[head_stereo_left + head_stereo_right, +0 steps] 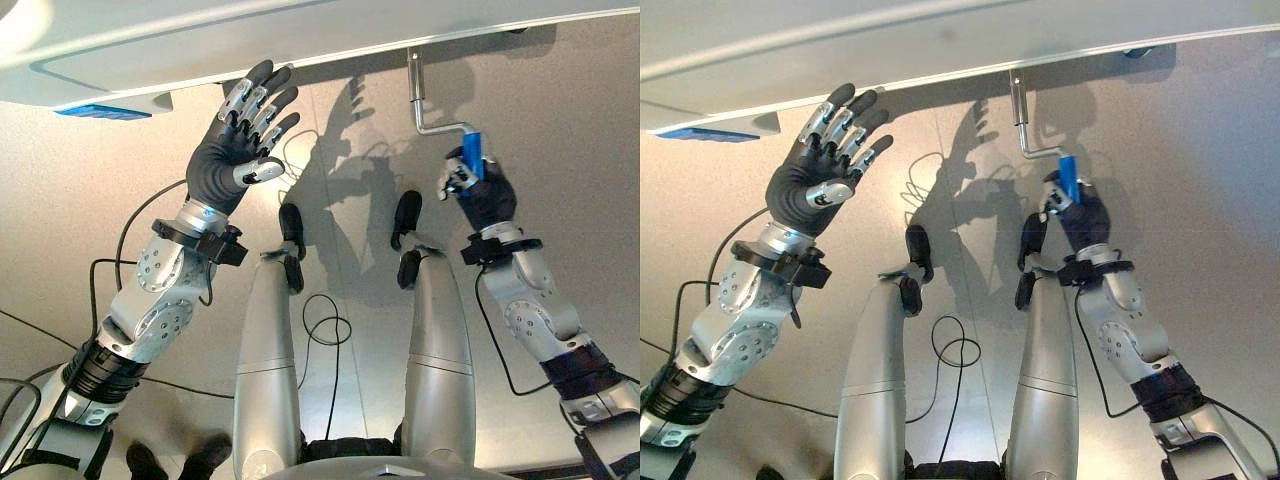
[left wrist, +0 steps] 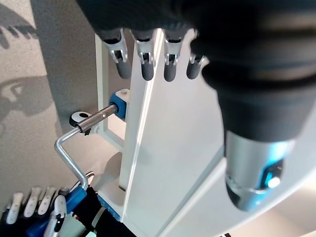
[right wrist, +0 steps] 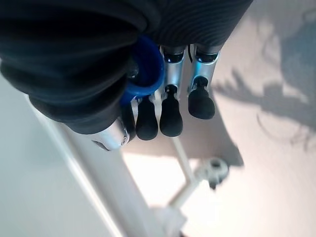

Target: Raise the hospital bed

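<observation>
Right hand (image 1: 478, 190) grips bent metal crank's (image 1: 428, 110) blue handle (image 1: 472, 155).

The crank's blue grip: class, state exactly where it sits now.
In the left eye view the blue grip sits on the robot's right, enclosed by the right hand, at the end of the metal crank below the bed's edge.

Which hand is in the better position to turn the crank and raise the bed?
The right hand: its fingers are already curled round the crank's blue grip. The left hand is open, raised near the bed frame, away from the crank.

left robot hand (image 1: 232, 150) splayed, right robot hand (image 1: 470, 185) clenched
</observation>
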`<state>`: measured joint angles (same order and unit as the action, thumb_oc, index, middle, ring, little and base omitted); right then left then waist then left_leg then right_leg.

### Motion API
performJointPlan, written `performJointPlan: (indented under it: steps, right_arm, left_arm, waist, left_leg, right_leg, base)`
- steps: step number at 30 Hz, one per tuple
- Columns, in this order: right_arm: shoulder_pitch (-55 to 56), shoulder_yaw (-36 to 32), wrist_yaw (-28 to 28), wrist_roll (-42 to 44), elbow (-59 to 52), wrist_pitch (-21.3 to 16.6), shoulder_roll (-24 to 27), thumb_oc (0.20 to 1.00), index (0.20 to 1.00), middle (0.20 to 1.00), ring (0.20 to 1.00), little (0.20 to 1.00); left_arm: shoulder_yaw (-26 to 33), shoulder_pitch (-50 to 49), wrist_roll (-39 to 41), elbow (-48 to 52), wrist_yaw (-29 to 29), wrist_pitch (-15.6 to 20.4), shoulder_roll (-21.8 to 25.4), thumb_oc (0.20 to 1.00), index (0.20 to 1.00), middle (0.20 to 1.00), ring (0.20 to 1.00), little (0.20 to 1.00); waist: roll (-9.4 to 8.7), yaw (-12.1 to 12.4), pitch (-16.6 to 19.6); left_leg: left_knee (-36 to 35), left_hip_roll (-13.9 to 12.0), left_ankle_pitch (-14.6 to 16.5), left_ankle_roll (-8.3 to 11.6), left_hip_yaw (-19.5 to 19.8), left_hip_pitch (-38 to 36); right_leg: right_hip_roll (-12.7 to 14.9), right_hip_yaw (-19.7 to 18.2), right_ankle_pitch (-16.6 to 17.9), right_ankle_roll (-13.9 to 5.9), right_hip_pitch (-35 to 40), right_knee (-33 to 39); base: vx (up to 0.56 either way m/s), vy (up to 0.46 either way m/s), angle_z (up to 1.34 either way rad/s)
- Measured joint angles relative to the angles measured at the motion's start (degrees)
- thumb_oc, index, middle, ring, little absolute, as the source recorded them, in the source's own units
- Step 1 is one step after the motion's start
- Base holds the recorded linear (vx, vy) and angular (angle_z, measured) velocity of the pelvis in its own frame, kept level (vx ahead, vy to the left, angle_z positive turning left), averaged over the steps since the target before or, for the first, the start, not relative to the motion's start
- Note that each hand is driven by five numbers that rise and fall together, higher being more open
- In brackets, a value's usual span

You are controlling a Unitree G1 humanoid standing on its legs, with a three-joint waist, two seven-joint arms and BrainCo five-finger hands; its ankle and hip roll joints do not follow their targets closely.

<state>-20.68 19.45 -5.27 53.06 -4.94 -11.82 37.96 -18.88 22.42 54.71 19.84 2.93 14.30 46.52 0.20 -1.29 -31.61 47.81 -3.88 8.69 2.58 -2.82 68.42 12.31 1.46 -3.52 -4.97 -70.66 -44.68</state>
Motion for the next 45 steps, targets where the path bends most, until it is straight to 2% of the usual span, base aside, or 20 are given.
performJointPlan:
  steps: [4, 12, 17, 25, 31, 34, 38, 43, 45]
  right_arm:
    - [-2.12, 3.80, 0.33, 2.22, -0.39, 1.02, 1.75, 0.200, 0.200, 0.200, 0.200, 0.200]
    - [-4.49, 7.54, 0.80, 4.61, -0.43, 2.06, 3.53, 0.200, 0.200, 0.200, 0.200, 0.200]
    - [-5.67, 9.04, 0.65, 4.65, -0.43, 2.74, 3.90, 0.200, 0.200, 0.200, 0.200, 0.200]
    - [-11.77, 15.94, -0.15, 4.51, 3.19, 4.62, 3.38, 0.200, 0.200, 0.200, 0.200, 0.200]
    - [-19.48, 20.89, -0.33, -1.17, 14.62, 6.88, -1.96, 0.200, 0.200, 0.200, 0.200, 0.200]
    - [-21.86, 21.06, -0.76, -4.38, 20.31, 8.14, -4.74, 0.200, 0.200, 0.200, 0.200, 0.200]
    - [-24.25, 21.22, -0.73, -8.00, 26.74, 8.48, -7.81, 0.200, 0.200, 0.200, 0.200, 0.200]
    - [-30.11, 21.38, -0.87, -15.95, 43.27, 9.48, -13.78, 0.200, 0.200, 0.200, 0.200, 0.200]
    - [-31.11, 21.37, -1.02, -17.50, 44.49, 10.56, -14.26, 0.200, 0.200, 0.200, 0.200, 0.200]
  left_arm:
    - [-0.08, -0.01, -0.02, 0.01, 0.06, 0.00, 1.90, 1.000, 1.000, 1.000, 1.000, 1.000]
    - [-0.11, -0.13, -0.05, 0.01, 0.68, -0.01, 2.40, 1.000, 1.000, 1.000, 1.000, 1.000]
    - [-0.25, -0.17, -0.11, 0.01, 0.88, -0.01, 2.40, 1.000, 1.000, 1.000, 1.000, 1.000]
    - [-2.60, 0.75, -1.63, 0.32, 1.16, 0.00, 2.37, 1.000, 1.000, 1.000, 1.000, 1.000]
    - [-3.23, 1.04, -2.13, 0.37, 1.25, -0.01, 1.80, 1.000, 1.000, 1.000, 1.000, 1.000]
    - [-4.20, 1.27, -2.11, 0.56, 1.28, 0.02, 0.83, 1.000, 1.000, 1.000, 1.000, 1.000]
    - [-4.87, 0.93, -2.08, 0.63, 1.30, 0.01, 0.58, 1.000, 1.000, 1.000, 1.000, 1.000]
    - [-5.48, 1.24, -1.91, 0.80, 1.21, 0.06, 0.34, 1.000, 1.000, 1.000, 1.000, 1.000]
    - [-6.38, 1.31, -1.58, 0.80, 1.19, 0.06, -0.02, 1.000, 1.000, 1.000, 1.000, 1.000]
  waist:
    - [-0.06, 0.13, 0.00]
    - [-0.06, 0.72, 0.00]
    - [-0.06, 0.73, 0.00]
    - [-0.01, 1.11, 0.02]
    - [0.09, 2.96, 0.02]
    - [0.13, 4.19, 0.02]
    - [0.16, 4.45, 0.01]
    - [0.36, 5.56, 0.00]
    - [0.37, 5.66, 0.00]
  left_leg:
    - [0.33, 0.00, -0.01, -0.01, 0.33, 0.03]
    - [0.78, 0.10, -0.02, -0.02, 0.77, 0.07]
    - [0.88, 0.07, -0.03, 0.01, 1.03, 0.06]
    - [1.25, 0.10, -0.05, 0.06, 1.08, -0.53]
    - [1.84, 0.01, -0.17, 0.55, 1.46, -0.94]
    - [2.13, 0.12, -0.19, 0.78, 1.59, -0.93]
    - [2.62, 0.16, -0.08, 0.63, 1.65, -0.92]
    - [2.79, 0.14, -0.21, 0.85, 1.83, -0.95]
    - [2.79, 0.20, -0.22, 0.85, 1.80, -0.93]
  right_leg:
    - [0.03, 0.58, 0.08, 0.07, 0.37, -0.03]
    - [0.13, 0.87, 0.18, 0.23, 0.86, -0.09]
    - [0.09, 1.06, 0.32, 0.39, 1.10, -0.13]
    - [0.20, 0.96, 0.26, 0.59, 1.48, -1.07]
    - [0.23, 1.05, -0.33, 1.29, 1.61, -2.40]
    - [0.40, 1.07, -0.85, 1.33, 1.45, -2.87]
    - [0.57, 1.03, -0.84, 1.34, 1.50, -3.26]
    - [0.59, 1.10, -0.84, 1.41, 1.51, -3.49]
    - [0.67, 1.11, -0.85, 1.39, 1.52, -3.46]
  base:
    - [0.00, 0.000, 0.00]
    - [0.00, 0.018, 0.01]
    - [0.00, 0.000, 0.00]
    - [0.00, 0.018, 0.00]
    - [0.00, 0.004, 0.01]
    - [0.01, 0.024, 0.05]
    - [0.00, 0.000, 0.00]
    - [0.00, 0.000, 0.00]
    - [0.00, 0.000, 0.00]
